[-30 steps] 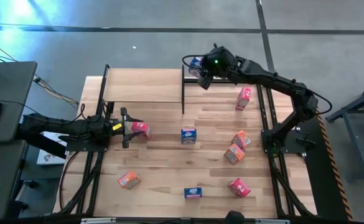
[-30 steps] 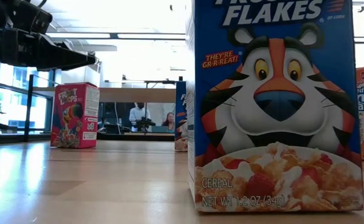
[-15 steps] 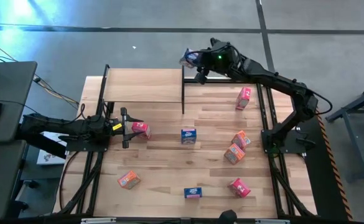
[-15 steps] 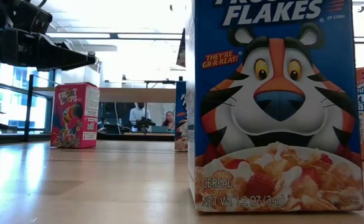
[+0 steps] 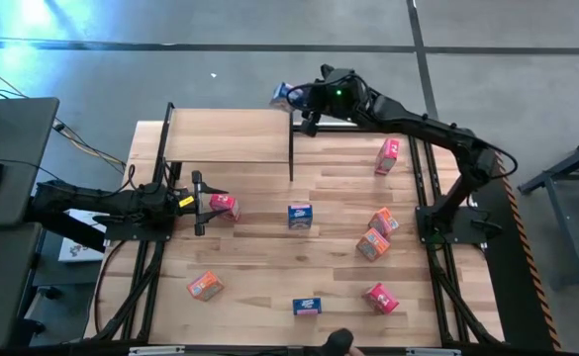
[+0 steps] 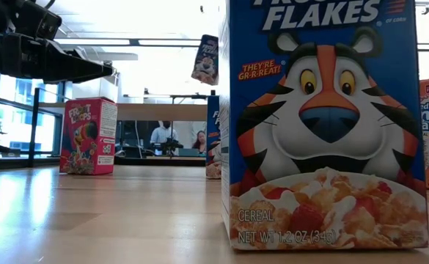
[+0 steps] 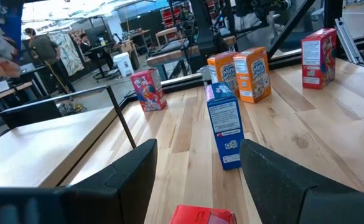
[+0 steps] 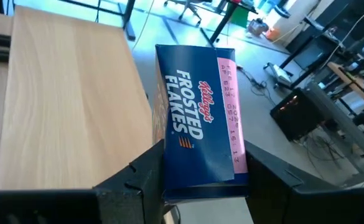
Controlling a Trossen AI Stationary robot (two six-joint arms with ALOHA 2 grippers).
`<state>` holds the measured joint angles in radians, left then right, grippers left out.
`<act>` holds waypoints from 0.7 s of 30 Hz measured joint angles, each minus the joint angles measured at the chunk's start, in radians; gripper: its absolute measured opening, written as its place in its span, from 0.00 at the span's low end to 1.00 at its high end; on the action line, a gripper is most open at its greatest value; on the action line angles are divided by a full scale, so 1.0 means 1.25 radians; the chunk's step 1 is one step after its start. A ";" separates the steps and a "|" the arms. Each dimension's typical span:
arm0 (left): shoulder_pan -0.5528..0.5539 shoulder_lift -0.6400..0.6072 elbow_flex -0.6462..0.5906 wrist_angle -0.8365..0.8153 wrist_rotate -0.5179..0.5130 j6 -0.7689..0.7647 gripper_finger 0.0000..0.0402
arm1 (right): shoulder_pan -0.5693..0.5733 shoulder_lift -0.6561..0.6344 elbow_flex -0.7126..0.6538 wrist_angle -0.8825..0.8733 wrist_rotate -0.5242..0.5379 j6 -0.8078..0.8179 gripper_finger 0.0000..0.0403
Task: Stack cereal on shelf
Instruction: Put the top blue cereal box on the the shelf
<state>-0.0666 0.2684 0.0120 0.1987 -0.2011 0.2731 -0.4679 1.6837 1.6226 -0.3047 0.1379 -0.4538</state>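
Observation:
My right gripper (image 5: pixel 297 97) is high over the table's far edge, beside the shelf's right rear post, shut on a blue cereal box (image 8: pixel 197 124). The same box shows in the air in the low view (image 6: pixel 206 59). The shelf (image 5: pixel 228 135), a light board on black posts, stands at the far left. My left gripper (image 5: pixel 200 203) waits open and level at the table's left, with a pink-red box (image 5: pixel 224 206) on the table just past its fingertips. Other cereal boxes stand or lie on the tabletop, among them a blue one (image 5: pixel 300 216) mid-table. My right gripper pinches the blue box by its near end (image 8: pixel 200 177) between its two fingers, one on each side. The fingers slant down from the table's right. The box sticks out past the fingertips toward the shelf, lifted clear of everything, printed face up.
Orange boxes (image 5: pixel 376 233) and pink-red ones (image 5: pixel 388 155) (image 5: pixel 380 298) sit on the right half. An orange box (image 5: pixel 205 287) and a blue box (image 5: pixel 307 306) lie near the front edge. The shelf's black post (image 5: pixel 291 143) stands just below the held box. People show far behind.
My right gripper has carried the blue box toward the table's left along the far edge, tipping and rolling as it went. In the low view the box has come out from behind the big foreground box. It stays clear of the shelf.

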 joint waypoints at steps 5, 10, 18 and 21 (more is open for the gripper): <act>0.000 0.000 0.000 0.000 0.000 0.000 0.55 | 0.000 0.024 0.000 0.001 -0.023 0.002 0.41; 0.000 0.000 0.000 0.000 0.000 0.000 0.55 | 0.000 0.050 0.000 0.001 -0.036 0.002 0.41; 0.000 0.000 0.000 0.000 0.000 0.000 0.55 | -0.003 0.085 0.000 0.000 -0.091 0.001 0.41; 0.000 0.000 0.000 0.000 0.000 0.000 0.55 | -0.006 0.085 0.000 -0.014 -0.114 -0.001 0.41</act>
<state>-0.0666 0.2684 0.0119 0.1986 -0.2008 0.2731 -0.4758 1.7903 1.6226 -0.3221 -0.0051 -0.4556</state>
